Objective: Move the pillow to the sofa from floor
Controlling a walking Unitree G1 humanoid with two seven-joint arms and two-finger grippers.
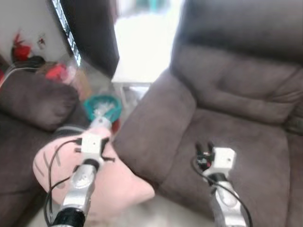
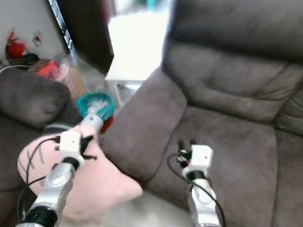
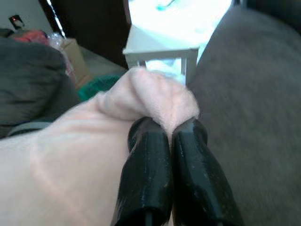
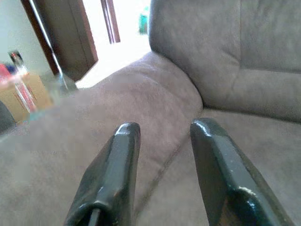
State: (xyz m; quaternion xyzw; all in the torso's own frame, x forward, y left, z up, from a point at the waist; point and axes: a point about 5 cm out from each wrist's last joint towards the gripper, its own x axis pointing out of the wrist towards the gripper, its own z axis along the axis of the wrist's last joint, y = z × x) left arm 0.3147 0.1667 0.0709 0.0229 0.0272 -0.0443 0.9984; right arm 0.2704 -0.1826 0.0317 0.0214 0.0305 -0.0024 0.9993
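1. Landmark: the sofa armrest (image 1: 151, 127), a padded grey ridge running from the backrest toward the robot. All places below are given relative to it.
2. Pillow (image 1: 109, 184): pale pink, lying on the outer side of the armrest, its nearer edge pressed against the armrest's flank. It is not yet over the sofa seat (image 1: 236, 142), which lies on the armrest's far side.
3. Left tool (image 3: 170, 136): fingers pressed together on a bunched fold of the pillow's upper corner, just beside the armrest. This arm carries the load.
4. Right tool (image 4: 164, 141): fingers spread, holding nothing, hovering over the seat on the inner side of the armrest, well apart from the pillow.
5. Governing relation: the seat lies across the armrest from the pillow, toward the robot's right. By judgement, the pillow must rise above the ridge and travel rightward over it; the pillow's bulk hangs below the pinch and may drag on the armrest.
6. Background: a white worktop (image 1: 137, 71) and a teal basket (image 1: 102, 106) stand beyond the armrest's outer side.
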